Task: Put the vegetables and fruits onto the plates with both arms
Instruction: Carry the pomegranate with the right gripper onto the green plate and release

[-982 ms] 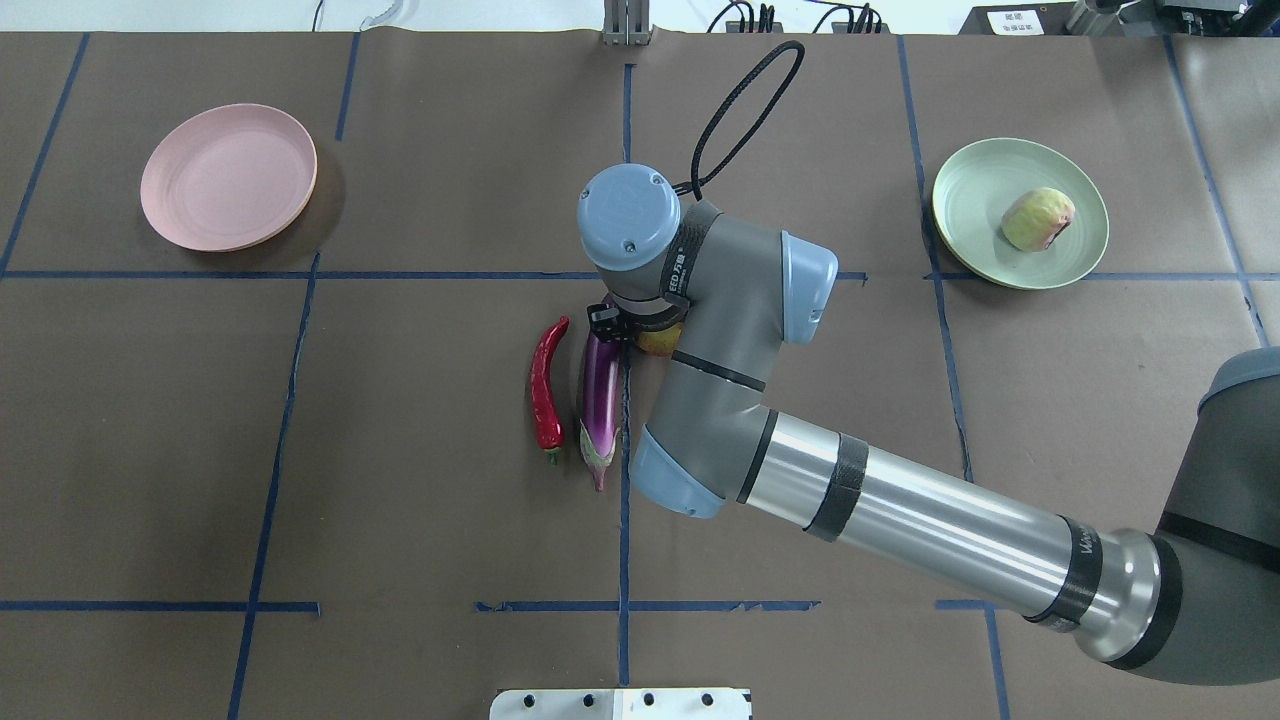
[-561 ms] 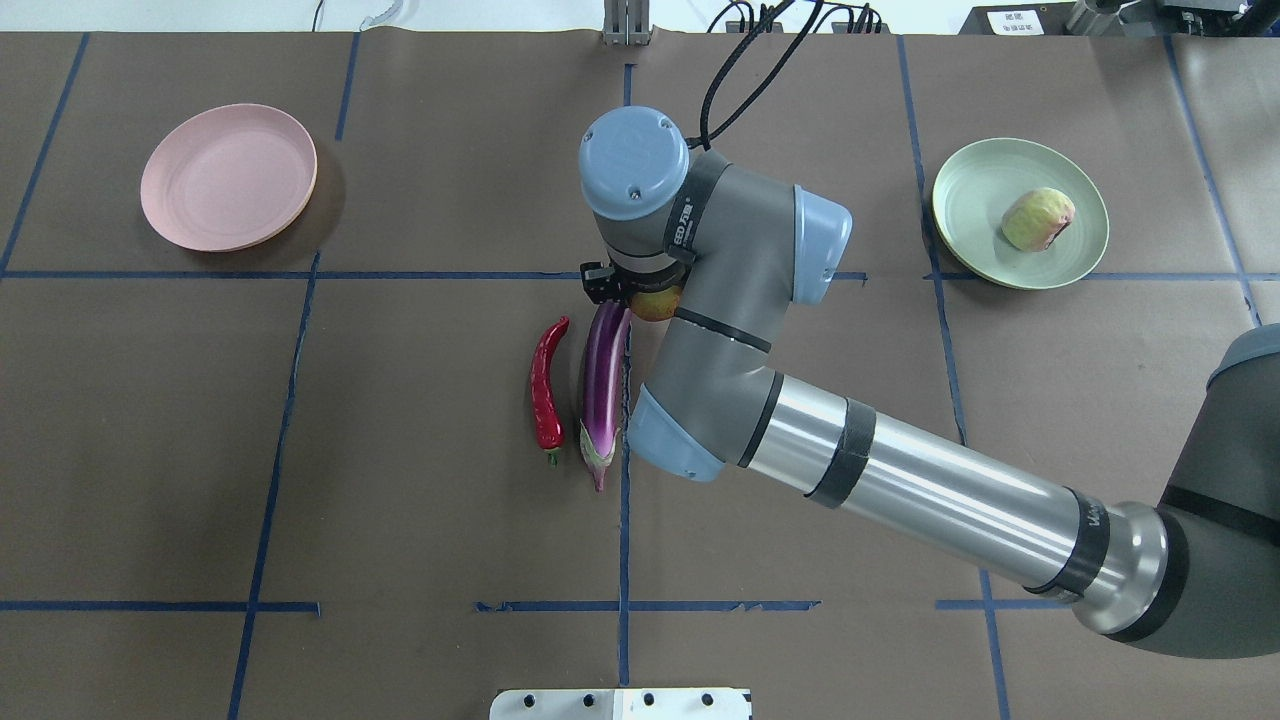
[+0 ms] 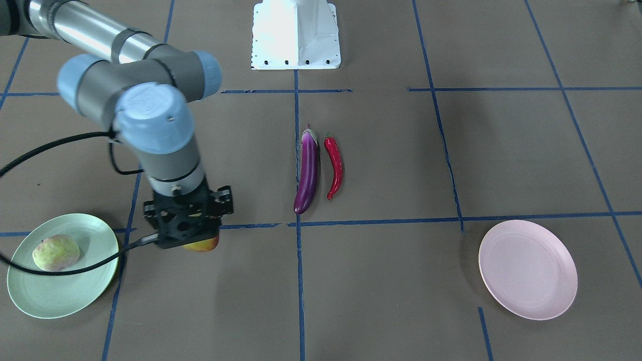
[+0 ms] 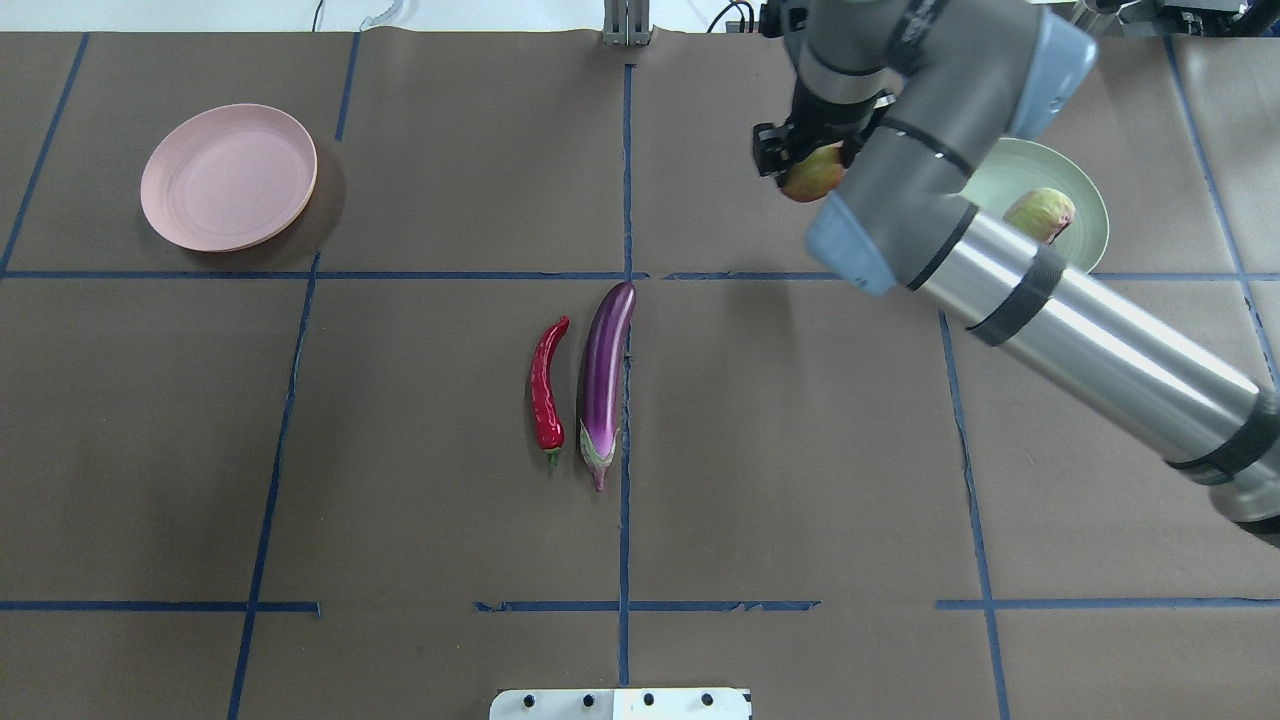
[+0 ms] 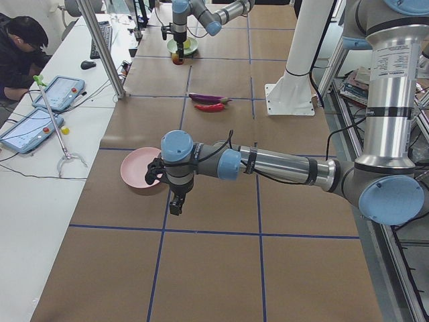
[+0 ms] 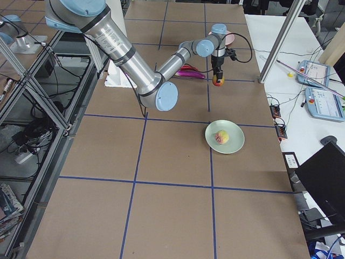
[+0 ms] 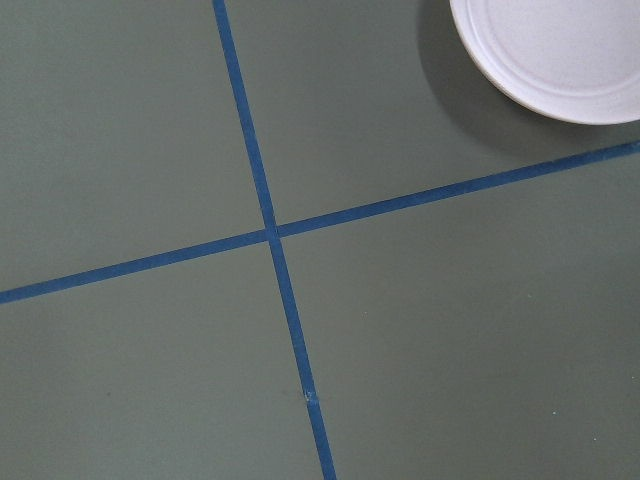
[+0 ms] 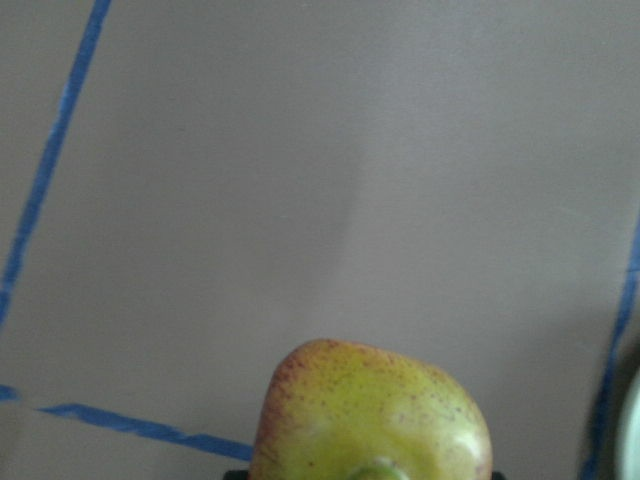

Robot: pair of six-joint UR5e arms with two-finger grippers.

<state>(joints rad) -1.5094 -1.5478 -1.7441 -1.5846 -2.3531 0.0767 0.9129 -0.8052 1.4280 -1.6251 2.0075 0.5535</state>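
Observation:
My right gripper [image 4: 810, 165] [image 3: 188, 235] is shut on the yellow-green and orange-red fruit [image 4: 812, 175] [image 8: 370, 410] and holds it above the table, just left of the mint green plate [image 4: 985, 180]. The pale green fruit [image 4: 1040, 212] lies on that plate. The purple eggplant [image 4: 603, 380] and red chili [image 4: 546, 385] lie side by side at the table's middle. The pink plate [image 4: 228, 178] [image 7: 560, 50] is bare. My left gripper [image 5: 175, 201] hangs beside the pink plate [image 5: 134, 171]; I cannot tell whether it is open or shut.
The white base block [image 3: 296, 32] stands at the robot's edge of the table. Blue tape lines cross the brown mat. An operator [image 5: 17, 47] sits at a side bench with tablets, beyond the table's far edge.
My right gripper has lifted the yellow-green and orange-red fruit from beside the eggplant's tip and carried it far and right, toward the green plate. Eggplant and chili stayed put.

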